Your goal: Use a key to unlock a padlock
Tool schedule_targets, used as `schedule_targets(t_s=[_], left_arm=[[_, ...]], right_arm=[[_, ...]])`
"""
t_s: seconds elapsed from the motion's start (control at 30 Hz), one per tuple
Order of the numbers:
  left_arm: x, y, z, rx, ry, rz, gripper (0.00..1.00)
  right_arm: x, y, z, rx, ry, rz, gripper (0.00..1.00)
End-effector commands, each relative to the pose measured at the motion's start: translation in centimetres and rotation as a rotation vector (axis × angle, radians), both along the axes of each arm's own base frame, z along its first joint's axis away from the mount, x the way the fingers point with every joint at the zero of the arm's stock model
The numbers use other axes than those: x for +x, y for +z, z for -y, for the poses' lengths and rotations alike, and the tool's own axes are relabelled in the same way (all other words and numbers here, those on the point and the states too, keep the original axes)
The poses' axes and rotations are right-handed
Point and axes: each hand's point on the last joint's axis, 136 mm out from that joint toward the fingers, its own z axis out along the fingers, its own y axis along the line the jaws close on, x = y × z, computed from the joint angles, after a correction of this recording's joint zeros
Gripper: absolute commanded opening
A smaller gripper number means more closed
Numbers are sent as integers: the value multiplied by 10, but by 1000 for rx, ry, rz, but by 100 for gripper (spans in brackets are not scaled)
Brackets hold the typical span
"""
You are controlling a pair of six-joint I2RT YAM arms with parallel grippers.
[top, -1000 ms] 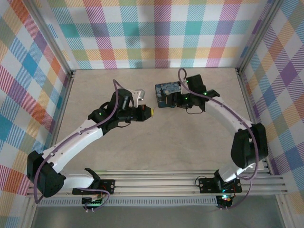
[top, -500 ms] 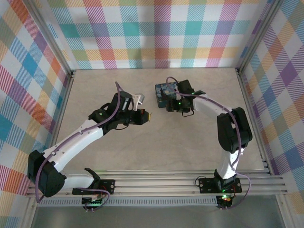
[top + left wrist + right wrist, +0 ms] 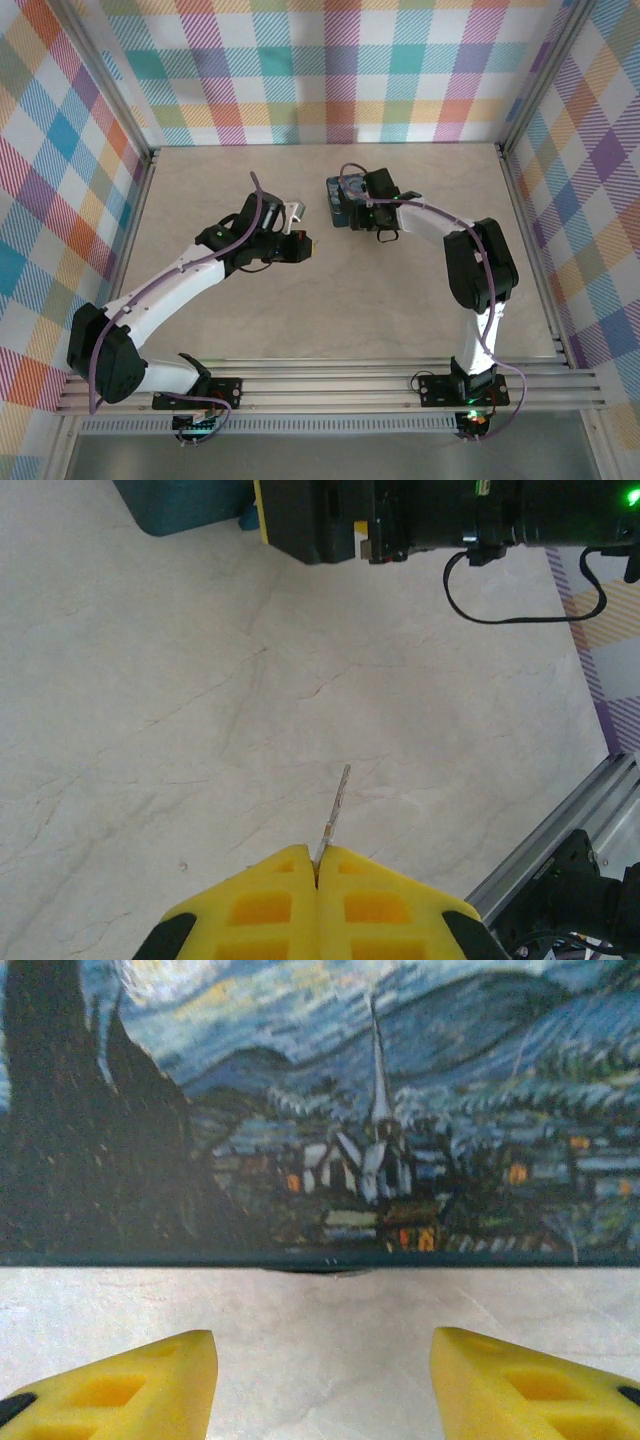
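My left gripper [image 3: 317, 855] is shut on the key [image 3: 335, 802], a thin metal blade that sticks out from between the yellow fingers above the bare table. From above, that gripper [image 3: 308, 243] sits left of centre, pointing right. The right gripper [image 3: 322, 1338] stands open, nothing between its fingers, low over the table and facing the side of the blue starry-night tin [image 3: 330, 1110]. In the top view it [image 3: 355, 213] is at the tin's [image 3: 343, 188] right side. The padlock is hidden.
A corner of the tin [image 3: 180, 505] and the right arm's black wrist [image 3: 420, 520] lie ahead of the left gripper. An aluminium rail [image 3: 560, 830] runs along the table's near edge. Checkered walls [image 3: 330, 70] close in three sides.
The right arm has folded its elbow inward and its gripper has dropped lower beside the tin. The left gripper has drawn back slightly left, still shut on the key.
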Motion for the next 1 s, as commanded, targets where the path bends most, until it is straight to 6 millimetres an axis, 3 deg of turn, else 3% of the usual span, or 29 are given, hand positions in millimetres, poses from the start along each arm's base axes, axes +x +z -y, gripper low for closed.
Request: schedule_targets(t_s=[0.0,0.27,0.67,0.97], left_arm=[[1,2,-2,5,-17,-2,0],[0,-4,-4,10,-8,-14,0],[-15,-12,-15,6,14,-47,0],[-24,-4,-12,-68,2,-31,0]], right_arm=[[7,-9,-7,1,-5,4,58],[12,-26,-11,-15,5,-35,55],[29,-21,-16,-12,8,28,45],[23,-24,-17,-11,45,25,19]])
